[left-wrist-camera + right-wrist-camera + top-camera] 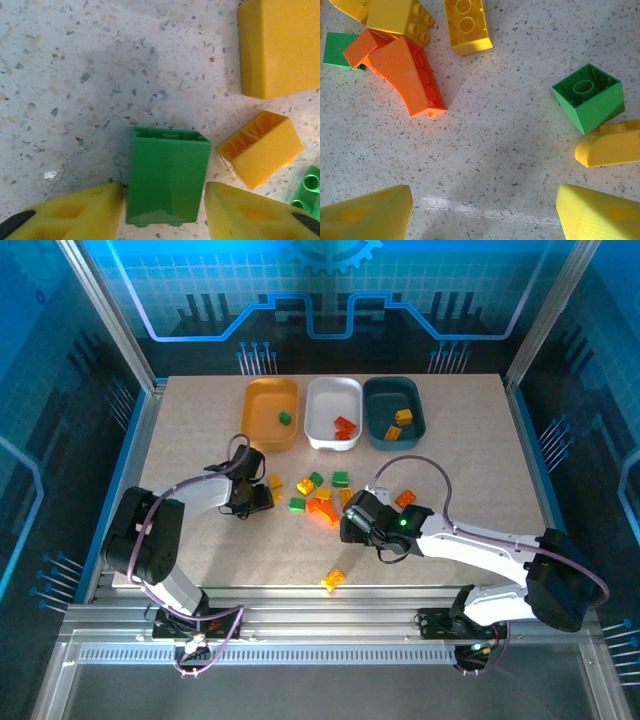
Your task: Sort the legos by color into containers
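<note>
Left gripper [164,200] jaws flank green brick [167,165], clamping unclear; a shallow hold risks slip on lifting; right gripper [485,205] jaws open, empty.

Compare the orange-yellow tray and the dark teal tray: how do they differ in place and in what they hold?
The orange-yellow tray stands at the left end of the row, and the dark teal tray at the right end. The orange-yellow tray holds one green brick; the dark teal tray holds two yellowish bricks. Both are oblong and shallow, with rounded corners.
</note>
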Robot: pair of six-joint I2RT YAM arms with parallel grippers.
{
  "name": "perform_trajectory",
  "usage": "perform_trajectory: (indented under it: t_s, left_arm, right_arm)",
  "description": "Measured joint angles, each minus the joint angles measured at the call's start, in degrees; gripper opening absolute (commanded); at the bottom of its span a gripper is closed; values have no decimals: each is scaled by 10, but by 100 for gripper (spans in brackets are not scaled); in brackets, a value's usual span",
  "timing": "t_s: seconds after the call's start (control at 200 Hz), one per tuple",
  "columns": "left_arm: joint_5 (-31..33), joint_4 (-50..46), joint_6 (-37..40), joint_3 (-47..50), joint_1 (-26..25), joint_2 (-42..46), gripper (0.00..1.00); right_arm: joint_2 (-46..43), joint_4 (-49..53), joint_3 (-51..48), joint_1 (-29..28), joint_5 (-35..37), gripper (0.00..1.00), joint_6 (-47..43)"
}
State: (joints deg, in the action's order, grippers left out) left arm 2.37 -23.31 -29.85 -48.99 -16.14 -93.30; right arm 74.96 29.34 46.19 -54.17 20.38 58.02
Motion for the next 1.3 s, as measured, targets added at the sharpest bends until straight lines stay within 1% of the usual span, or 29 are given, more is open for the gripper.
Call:
perform_trajectory:
  t_s: [0.045, 0.09, 0.24, 0.32, 0.39, 0.475, 0.54, 0.615, 0.7, 0.75, 0.82, 0.845, 0.865, 0.935, 0.991, 1.056, 1.081, 1.126, 1.211, 1.251, 1.301]
  left_arm:
    - [2, -1, -1, 0, 0, 0, 37]
    - [3, -3, 0, -2, 0, 2, 34]
    - [3, -7, 0, -2, -1, 14, 30]
    - [4, -21, 0, -5, -2, 44, 28]
    - [4, -39, 0, -29, -2, 71, 28]
    - [4, -52, 2, -97, -2, 77, 28]
    - [3, -58, 5, -173, 0, 54, 28]
    - [-3, -62, 12, -271, 6, 1, 28]
    - [-15, -66, 16, -386, 20, -87, 28]
    - [-28, -69, 15, -444, 30, -138, 33]
    - [-52, -83, 13, -522, 44, -213, 34]
    - [-59, -90, 13, -546, 48, -234, 37]
    - [-66, -96, 13, -575, 52, -262, 43]
    - [-85, -136, 9, -666, 61, -335, 57]
    - [-97, -164, 16, -740, 66, -390, 76]
    - [-109, -196, 15, -816, 70, -439, 86]
    - [-114, -209, 13, -837, 70, -451, 93]
    - [-122, -223, 17, -853, 70, -458, 99]
    - [-141, -233, 11, -846, 70, -446, 99]
    - [-151, -222, 8, -815, 69, -424, 99]
    - [-162, -200, -1, -747, 69, -376, 99]
  right_arm:
    - [0, 0, 0, 0, 0, 77, 0]
    - [0, 0, 0, 1, 0, 77, 0]
    - [-1, 0, 0, 5, 0, 77, 0]
    - [0, -5, -3, 6, -6, 76, 3]
    - [2, -14, -8, 3, -10, 76, 14]
    - [16, -23, -13, -7, -11, 77, 34]
    - [29, -25, -14, -11, -11, 78, 42]
    - [36, -25, -13, -11, -9, 79, 47]
    - [36, -19, -10, -7, -4, 81, 47]
    - [36, -16, -7, 0, -5, 82, 40]
    - [36, -8, 3, 15, -14, 82, 23]
    - [37, -2, 9, 23, -17, 82, 16]
    - [39, 5, 16, 28, -18, 83, 10]
    - [48, 25, 42, 38, -20, 84, -1]
    - [50, 28, 56, 39, -24, 85, -6]
    - [50, 28, 58, 35, -30, 85, -1]
    - [50, 31, 58, 33, -31, 85, 4]
    - [50, 37, 58, 24, -34, 85, 23]
    - [53, 41, 58, -3, -37, 85, 68]
    - [58, 41, 58, -20, -40, 84, 94]
    - [69, 40, 58, -42, -45, 84, 129]
